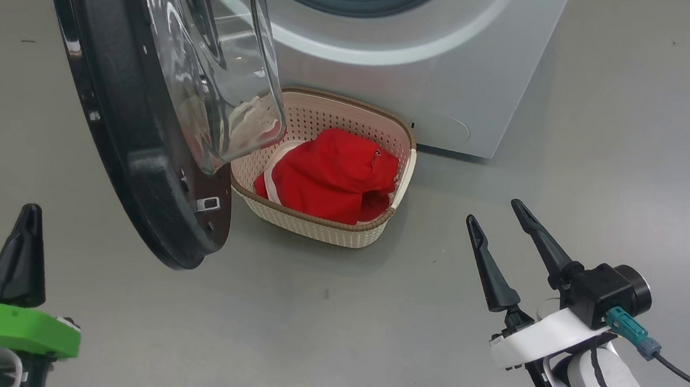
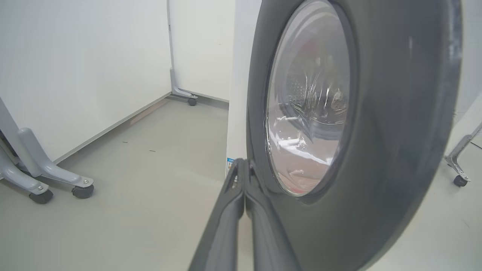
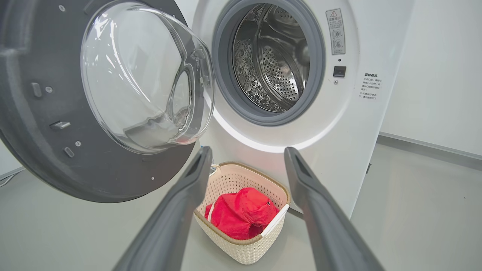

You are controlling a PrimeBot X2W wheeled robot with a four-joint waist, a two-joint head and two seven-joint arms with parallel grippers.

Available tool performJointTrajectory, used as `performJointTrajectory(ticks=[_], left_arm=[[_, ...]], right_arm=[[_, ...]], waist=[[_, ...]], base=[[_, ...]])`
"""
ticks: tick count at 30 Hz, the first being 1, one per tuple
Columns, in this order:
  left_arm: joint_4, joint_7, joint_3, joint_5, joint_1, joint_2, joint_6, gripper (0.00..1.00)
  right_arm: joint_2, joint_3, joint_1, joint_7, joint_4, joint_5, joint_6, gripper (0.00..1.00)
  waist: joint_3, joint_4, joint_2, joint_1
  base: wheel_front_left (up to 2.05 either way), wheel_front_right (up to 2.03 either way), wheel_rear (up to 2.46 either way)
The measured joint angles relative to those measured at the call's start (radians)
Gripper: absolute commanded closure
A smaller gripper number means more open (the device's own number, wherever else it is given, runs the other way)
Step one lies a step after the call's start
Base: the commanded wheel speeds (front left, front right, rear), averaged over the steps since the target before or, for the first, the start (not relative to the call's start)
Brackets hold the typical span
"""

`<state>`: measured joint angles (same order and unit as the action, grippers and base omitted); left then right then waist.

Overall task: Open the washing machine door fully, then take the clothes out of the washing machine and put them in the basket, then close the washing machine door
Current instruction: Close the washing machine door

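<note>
The washing machine door [image 1: 142,143] [image 3: 94,98] stands swung open to the left, its glass bowl [image 1: 220,69] facing inward. The washing machine [image 1: 404,40] [image 3: 331,113] shows a bare steel drum [image 3: 275,60]. The red clothes [image 1: 331,174] [image 3: 241,212] lie bunched inside the cream basket [image 1: 318,225] [image 3: 246,252] on the floor before the machine. My left gripper [image 1: 26,214] [image 2: 244,162] is shut with nothing in it, its tips beside the door's black outer rim [image 2: 395,131]. My right gripper [image 1: 492,211] [image 3: 246,150] hangs open and holds nothing, back from the basket on its right.
Grey floor [image 1: 336,314] spreads around the basket. White panels on castor feet [image 2: 56,180] stand at the left behind the door, and another castor leg [image 2: 461,165] is on the right. A white wall [image 3: 433,75] runs past the machine's right side.
</note>
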<state>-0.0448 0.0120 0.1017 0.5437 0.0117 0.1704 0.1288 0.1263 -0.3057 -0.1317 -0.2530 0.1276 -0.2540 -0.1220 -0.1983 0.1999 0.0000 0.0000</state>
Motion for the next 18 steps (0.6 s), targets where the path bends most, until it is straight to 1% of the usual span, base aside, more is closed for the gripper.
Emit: performJointTrajectory(ticks=[4,5,6,7,8,18], left_arm=[[0.023,0.051,-0.014,0.0,-0.011,0.001,0.0,1.0],[0.031,0.064,-0.016,-0.001,-0.013,0.002,0.0,0.82],[0.037,0.077,-0.017,-0.008,-0.015,0.004,0.0,0.55],[0.041,0.092,-0.018,-0.017,-0.017,0.006,0.0,0.1],[0.046,0.101,-0.02,-0.015,-0.017,0.006,0.0,0.0],[0.105,0.185,-0.05,-0.016,-0.017,0.015,0.0,0.0]], right_arm=[[0.0,0.002,0.001,0.0,0.0,0.0,0.0,0.0],[0.0,0.004,0.001,0.0,0.0,0.0,0.0,0.0],[0.0,0.005,0.002,0.0,0.0,0.0,0.0,0.0],[0.0,0.006,0.002,0.0,0.0,0.0,0.0,0.0],[0.0,0.006,0.002,0.0,0.0,0.0,0.0,0.0],[0.0,0.008,0.002,0.0,0.0,0.0,0.0,0.0]], waist=[[0.0,0.0,0.0,0.0],[0.0,0.0,0.0,0.0],[0.0,0.001,0.0,0.0],[0.0,0.001,0.0,0.0],[-0.001,0.002,0.0,0.0],[0.0,0.005,0.0,0.0]], base=[[0.0,0.0,0.0],[0.0,0.0,0.0],[0.0,0.0,0.0],[0.0,0.0,0.0],[0.0,0.0,0.0],[0.0,0.0,0.0]])
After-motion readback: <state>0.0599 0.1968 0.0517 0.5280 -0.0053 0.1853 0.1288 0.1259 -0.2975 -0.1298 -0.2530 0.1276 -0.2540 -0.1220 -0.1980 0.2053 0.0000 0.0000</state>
